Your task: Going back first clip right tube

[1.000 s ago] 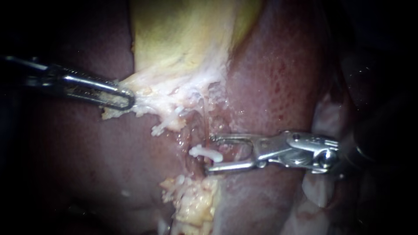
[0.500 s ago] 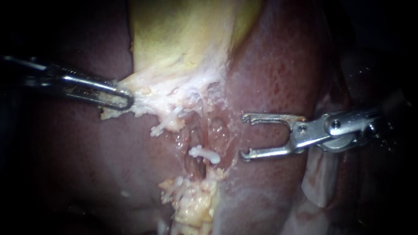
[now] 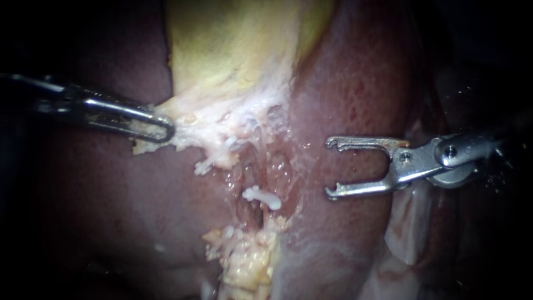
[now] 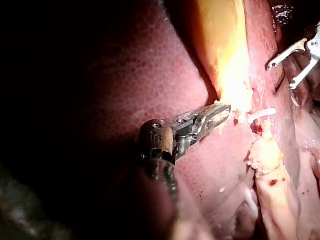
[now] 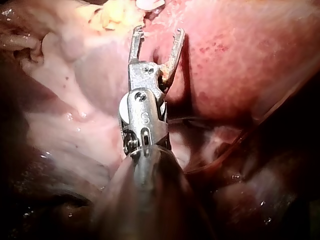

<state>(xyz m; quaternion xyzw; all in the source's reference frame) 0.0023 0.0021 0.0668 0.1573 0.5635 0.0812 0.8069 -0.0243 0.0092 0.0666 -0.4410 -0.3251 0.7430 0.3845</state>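
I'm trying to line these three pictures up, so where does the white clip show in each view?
Endoscope view: the clip lies mid-scene, left of the right instrument, whose jaws stand open.
Left wrist view: the clip lies just ahead of the left instrument, shut on the gallbladder edge.
Right wrist view: the clip is probably the white bit ahead of the open jaws, cut off.
Shared landmark: the right instrument.

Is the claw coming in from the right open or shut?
Open. The right instrument shows a wide gap between its two tips, gripping nothing; the white clip lies apart from it.
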